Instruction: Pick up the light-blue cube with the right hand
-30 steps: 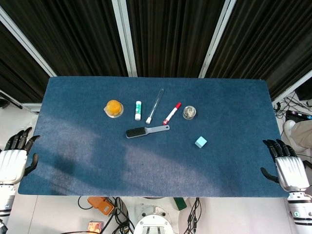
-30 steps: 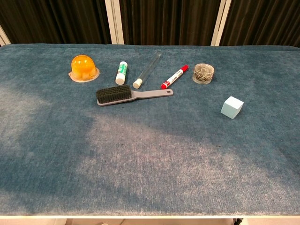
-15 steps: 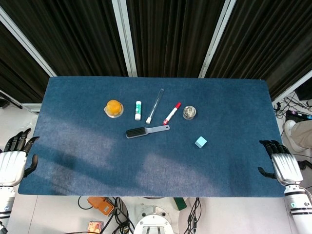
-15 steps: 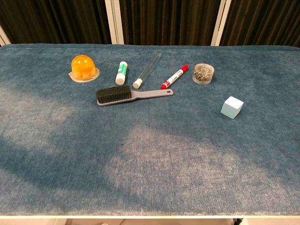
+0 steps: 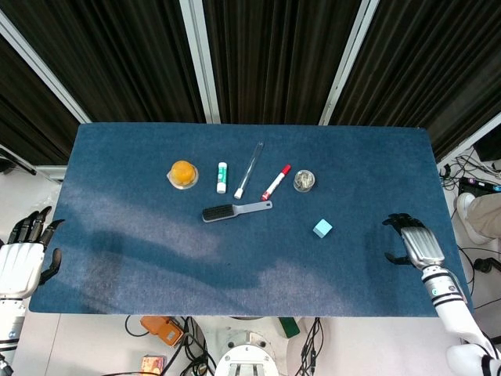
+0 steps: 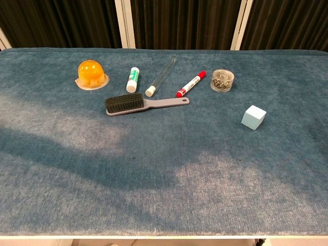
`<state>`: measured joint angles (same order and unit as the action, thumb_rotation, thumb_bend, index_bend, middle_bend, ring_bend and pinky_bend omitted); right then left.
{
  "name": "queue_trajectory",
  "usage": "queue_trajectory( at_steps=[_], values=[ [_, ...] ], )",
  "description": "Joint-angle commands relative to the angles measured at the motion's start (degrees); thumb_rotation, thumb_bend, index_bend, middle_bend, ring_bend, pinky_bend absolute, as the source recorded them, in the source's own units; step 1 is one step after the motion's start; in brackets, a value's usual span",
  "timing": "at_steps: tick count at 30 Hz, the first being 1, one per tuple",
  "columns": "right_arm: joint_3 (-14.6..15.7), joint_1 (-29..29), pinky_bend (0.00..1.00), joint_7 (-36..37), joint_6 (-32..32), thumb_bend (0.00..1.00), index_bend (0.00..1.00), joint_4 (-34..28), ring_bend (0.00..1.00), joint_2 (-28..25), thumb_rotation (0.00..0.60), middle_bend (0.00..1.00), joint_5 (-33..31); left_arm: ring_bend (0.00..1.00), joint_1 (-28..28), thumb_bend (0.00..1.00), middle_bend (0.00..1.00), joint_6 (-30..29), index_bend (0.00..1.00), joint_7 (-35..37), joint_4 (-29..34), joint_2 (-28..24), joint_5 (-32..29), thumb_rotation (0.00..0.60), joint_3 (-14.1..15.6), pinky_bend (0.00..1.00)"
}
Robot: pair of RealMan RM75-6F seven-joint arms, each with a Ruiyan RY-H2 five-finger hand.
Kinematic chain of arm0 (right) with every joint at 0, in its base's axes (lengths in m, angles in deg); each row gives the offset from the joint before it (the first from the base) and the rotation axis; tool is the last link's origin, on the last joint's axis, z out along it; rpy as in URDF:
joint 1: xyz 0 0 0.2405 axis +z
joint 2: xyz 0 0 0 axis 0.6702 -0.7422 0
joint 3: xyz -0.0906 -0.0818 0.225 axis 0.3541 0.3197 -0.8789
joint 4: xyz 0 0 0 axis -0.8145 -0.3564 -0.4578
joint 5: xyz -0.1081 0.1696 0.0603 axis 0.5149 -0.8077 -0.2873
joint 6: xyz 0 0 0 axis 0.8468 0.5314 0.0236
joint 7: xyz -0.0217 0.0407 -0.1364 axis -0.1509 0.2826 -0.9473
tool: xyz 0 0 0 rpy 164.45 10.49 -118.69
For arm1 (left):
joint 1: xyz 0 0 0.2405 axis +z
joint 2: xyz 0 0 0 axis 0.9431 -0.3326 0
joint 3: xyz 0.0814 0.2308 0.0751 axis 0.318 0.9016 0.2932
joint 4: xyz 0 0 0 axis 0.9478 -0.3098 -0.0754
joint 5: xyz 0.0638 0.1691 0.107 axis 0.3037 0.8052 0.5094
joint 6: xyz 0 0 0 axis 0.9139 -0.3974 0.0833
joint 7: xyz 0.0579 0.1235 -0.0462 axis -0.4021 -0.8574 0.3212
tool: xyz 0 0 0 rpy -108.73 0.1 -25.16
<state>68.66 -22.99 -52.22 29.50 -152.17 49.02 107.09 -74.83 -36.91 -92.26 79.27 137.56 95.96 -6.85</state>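
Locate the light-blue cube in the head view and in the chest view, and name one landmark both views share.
Head view: the light-blue cube lies right of centre on the blue table, apart from the right hand.
Chest view: the cube sits at the right, at mid-height; no hand shows.
Shared landmark: the small clear jar, just beyond the cube and slightly left.

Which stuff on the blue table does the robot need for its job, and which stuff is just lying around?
Needed for the job:
- light-blue cube
- right hand, over the table's right edge, holding nothing

Just lying around:
- orange jelly cup
- white tube with green label
- glass test tube
- red marker
- small clear jar
- grey brush
- left hand, off the table
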Motion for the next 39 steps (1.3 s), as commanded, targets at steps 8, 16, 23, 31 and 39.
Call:
queue_trajectory(
  at_steps=[8,16,23,31,39],
  values=[
    [-2.0,5.5,0.22,4.0,3.3,0.34,0.38,7.1,0.17,7.8,0.600,0.23,0.1,0.00,-0.2,0.51,0.02,0.2,0.20,-0.4,-0.4,0.1,-0.1,0.600,-0.2,0.11],
    [-2.9,8.9,0.22,8.7,4.2,0.34,0.41,12.5,0.17,13.3,0.600,0.23,1.1,0.00,-0.4,0.51,0.02,0.4,0.20,-0.6,-0.6,0.4,-0.3,0.600,-0.4,0.11],
    [-2.2,11.0,0.22,12.9,4.7,0.34,0.41,12.9,0.17,15.3,0.600,0.23,2.7,0.00,-0.5,0.51,0.02,0.5,0.20,-0.7,-0.8,0.6,-0.4,0.600,-0.5,0.11],
    [-2.0,13.0,0.21,15.9,5.5,0.34,0.41,14.2,0.17,17.2,0.600,0.23,3.2,0.00,-0.7,0.51,0.02,0.6,0.20,-0.9,-0.9,0.7,-0.3,0.600,-0.5,0.11],
    [-1.7,13.9,0.21,18.0,6.4,0.34,0.48,16.8,0.17,19.2,0.600,0.23,2.7,0.00,-0.6,0.51,0.02,0.5,0.20,-0.8,-0.9,0.6,-0.5,0.600,-0.5,0.11]
  ],
)
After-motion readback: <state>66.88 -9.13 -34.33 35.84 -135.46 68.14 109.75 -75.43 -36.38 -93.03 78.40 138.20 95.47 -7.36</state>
